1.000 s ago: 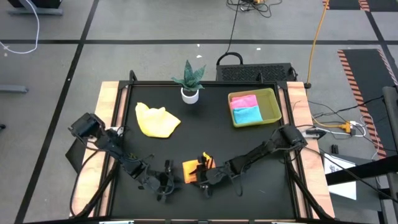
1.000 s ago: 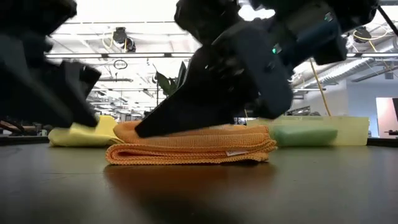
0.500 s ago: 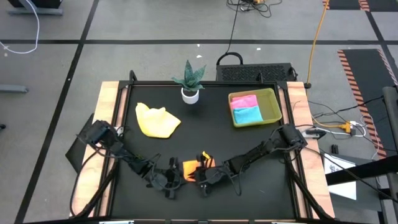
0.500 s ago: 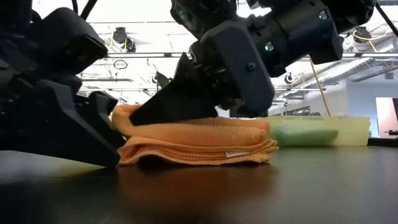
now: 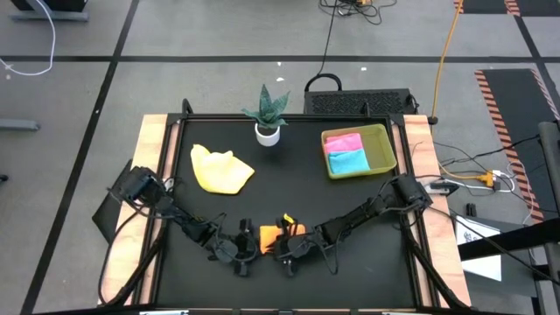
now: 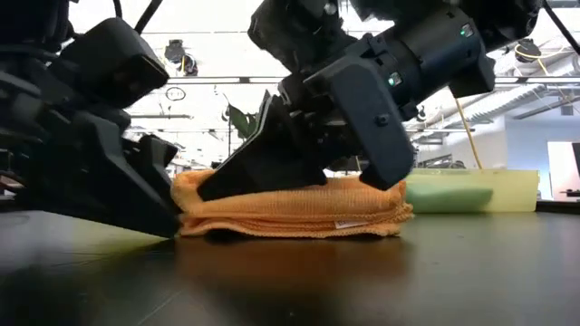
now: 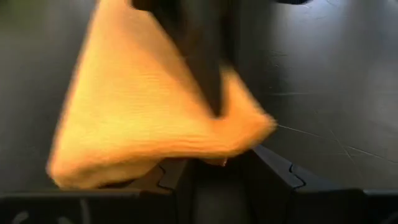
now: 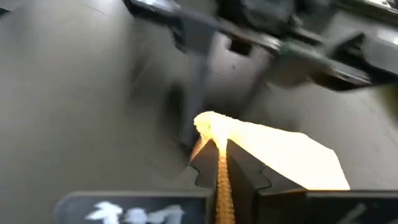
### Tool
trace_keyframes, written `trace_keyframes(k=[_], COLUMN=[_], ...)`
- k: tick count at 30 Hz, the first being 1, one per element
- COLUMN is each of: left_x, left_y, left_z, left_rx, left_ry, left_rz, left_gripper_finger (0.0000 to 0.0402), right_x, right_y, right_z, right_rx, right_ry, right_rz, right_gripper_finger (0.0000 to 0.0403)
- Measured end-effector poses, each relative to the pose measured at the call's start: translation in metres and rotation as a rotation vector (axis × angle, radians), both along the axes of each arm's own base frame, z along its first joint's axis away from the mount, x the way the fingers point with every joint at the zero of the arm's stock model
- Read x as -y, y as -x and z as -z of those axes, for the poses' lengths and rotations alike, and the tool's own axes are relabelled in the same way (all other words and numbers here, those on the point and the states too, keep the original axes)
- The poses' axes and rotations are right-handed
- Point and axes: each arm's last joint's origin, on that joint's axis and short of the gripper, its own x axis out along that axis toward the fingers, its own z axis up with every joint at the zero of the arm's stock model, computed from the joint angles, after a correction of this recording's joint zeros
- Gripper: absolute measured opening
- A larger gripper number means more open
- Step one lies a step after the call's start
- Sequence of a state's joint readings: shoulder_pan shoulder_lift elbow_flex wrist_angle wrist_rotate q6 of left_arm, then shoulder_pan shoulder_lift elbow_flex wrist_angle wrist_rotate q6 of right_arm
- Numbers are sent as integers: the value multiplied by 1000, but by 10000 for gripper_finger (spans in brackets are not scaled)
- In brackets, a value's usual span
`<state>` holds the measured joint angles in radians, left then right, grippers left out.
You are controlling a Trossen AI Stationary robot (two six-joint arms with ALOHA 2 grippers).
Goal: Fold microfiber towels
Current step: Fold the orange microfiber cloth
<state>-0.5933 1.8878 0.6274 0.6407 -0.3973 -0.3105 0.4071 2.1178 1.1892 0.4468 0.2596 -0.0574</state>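
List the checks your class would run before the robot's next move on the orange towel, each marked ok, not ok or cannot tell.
1. Right end effector shut on the orange towel: ok, an edge is pinched between its fingers.
2. Left end effector at the towel: ok, open, fingers at its edge.
3. Towel folded and flat on the table: ok, layers stacked.
4. Folded edges aligned: cannot tell, arms cover it.
5. Tray holds pink towel and blue towel: ok.
6. Yellow towel folded: not ok, crumpled.
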Motion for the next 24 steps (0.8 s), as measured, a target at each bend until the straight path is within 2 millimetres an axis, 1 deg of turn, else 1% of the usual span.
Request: trace_keyframes(k=[3, 9, 12, 16, 18, 20, 22, 24], left_x=[2, 2, 4, 3, 1, -3, -7, -9], left_y=[3, 15, 18, 17, 14, 9, 6, -1], left_z=[-10, -40, -54, -61, -63, -60, -55, -51], left_rx=[-21, -56, -14, 56, 81, 88, 81, 104], left_ry=[54, 113, 126, 78, 58, 55, 34, 43], left_rz=[32, 57, 78, 63, 53, 35, 26, 29], left_gripper_finger=[133, 133, 133, 133, 133, 133, 133, 133], right_x=[3, 3, 3, 2, 2, 0, 0, 2], right_y=[-1, -1, -1, -2, 0, 4, 10, 18], right_z=[1, 3, 3, -2, -10, -23, -37, -50], right_rx=[-10, -8, 3, 21, 23, 15, -8, -27], right_ry=[-3, 37, 49, 50, 49, 49, 40, 8], right_rz=[12, -12, -22, -30, -33, -39, -34, -15], right_gripper_finger=[16, 37, 64, 115, 140, 162, 178, 184])
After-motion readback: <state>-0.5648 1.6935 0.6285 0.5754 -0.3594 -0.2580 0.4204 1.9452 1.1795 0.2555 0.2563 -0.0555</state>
